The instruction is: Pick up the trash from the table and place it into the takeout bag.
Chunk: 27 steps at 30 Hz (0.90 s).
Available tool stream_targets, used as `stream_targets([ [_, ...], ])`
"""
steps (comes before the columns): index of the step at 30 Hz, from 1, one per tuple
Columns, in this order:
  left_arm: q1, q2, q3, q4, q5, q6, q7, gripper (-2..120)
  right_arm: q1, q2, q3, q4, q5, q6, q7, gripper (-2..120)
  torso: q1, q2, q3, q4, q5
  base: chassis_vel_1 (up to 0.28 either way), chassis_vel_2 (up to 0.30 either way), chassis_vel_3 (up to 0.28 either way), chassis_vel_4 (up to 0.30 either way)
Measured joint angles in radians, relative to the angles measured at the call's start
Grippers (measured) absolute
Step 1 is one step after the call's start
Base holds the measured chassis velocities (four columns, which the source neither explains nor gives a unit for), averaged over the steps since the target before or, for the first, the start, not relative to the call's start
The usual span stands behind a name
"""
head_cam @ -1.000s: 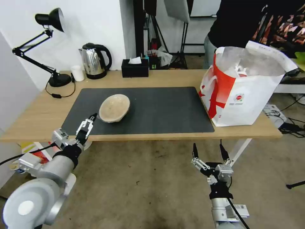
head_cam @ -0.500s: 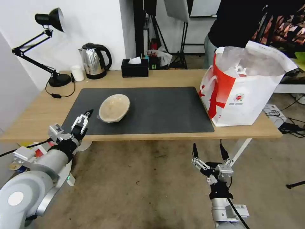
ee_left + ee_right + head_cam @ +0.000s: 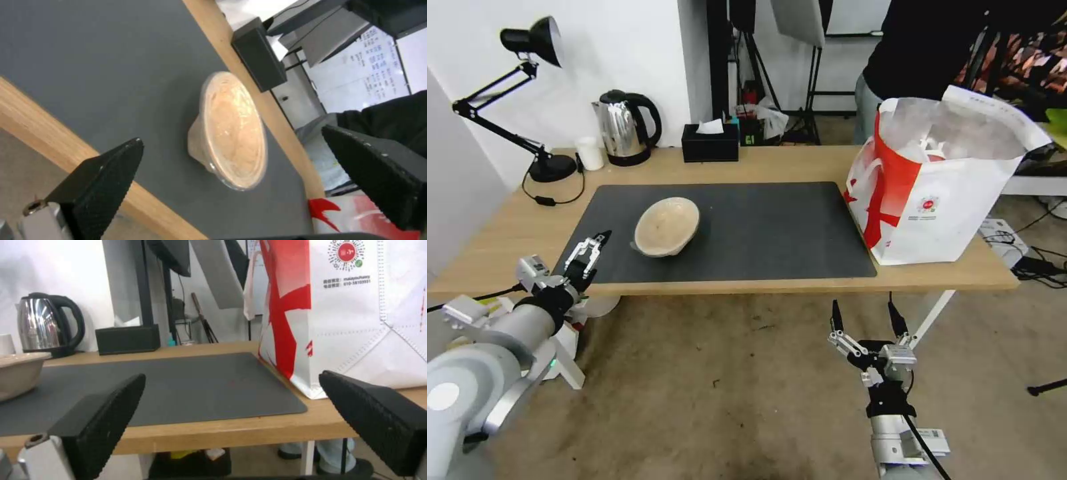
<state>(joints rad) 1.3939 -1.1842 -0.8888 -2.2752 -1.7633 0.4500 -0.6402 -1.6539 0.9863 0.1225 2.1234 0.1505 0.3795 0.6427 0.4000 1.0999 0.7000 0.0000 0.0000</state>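
- Black-tipped fingers of our right gripper [image 3: 864, 317] stand wide apart, pointing up below the near edge of the table [image 3: 800, 287]; it hangs where it did a second ago, holding nothing.
- Our left gripper [image 3: 589, 248] has moved to our left since the earlier frames: a second ago its tips were almost at the shallow beige bowl [image 3: 667, 226], now they hover over the near left corner of the dark grey mat [image 3: 760, 233], clearly apart from the bowl. In the left wrist view its fingers [image 3: 104, 173] are spread wide with the bowl framed between them, untouched.
- The bowl sits upright on the left half of the mat, unmoved.
- The takeout bag [image 3: 934, 193] stands open at the right end of the table, just off the mat's right edge, white items showing inside; it has not shifted.
- Along the far edge we see the black tissue box [image 3: 710, 142], the steel kettle [image 3: 624, 127], the small white cup [image 3: 590, 153] and the black desk lamp [image 3: 534, 100], all as before.
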Motion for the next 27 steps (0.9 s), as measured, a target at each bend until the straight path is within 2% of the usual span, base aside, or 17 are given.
stream_targets([
  [18, -0.066, 0.015, 0.027, 0.093, -0.076, 0.048, -0.008, 100, 0.000, 0.000, 0.000, 0.000, 0.000, 0.000, 0.000, 100, 0.000, 0.000, 0.000, 0.0000, 0.0000, 0.000, 0.000, 0.000, 0.000],
  [27, -0.078, 0.017, 0.038, 0.105, -0.081, 0.055, -0.011, 100, 0.000, 0.000, 0.000, 0.000, 0.000, 0.000, 0.000, 100, 0.000, 0.000, 0.000, 0.0000, 0.0000, 0.000, 0.000, 0.000, 0.000],
])
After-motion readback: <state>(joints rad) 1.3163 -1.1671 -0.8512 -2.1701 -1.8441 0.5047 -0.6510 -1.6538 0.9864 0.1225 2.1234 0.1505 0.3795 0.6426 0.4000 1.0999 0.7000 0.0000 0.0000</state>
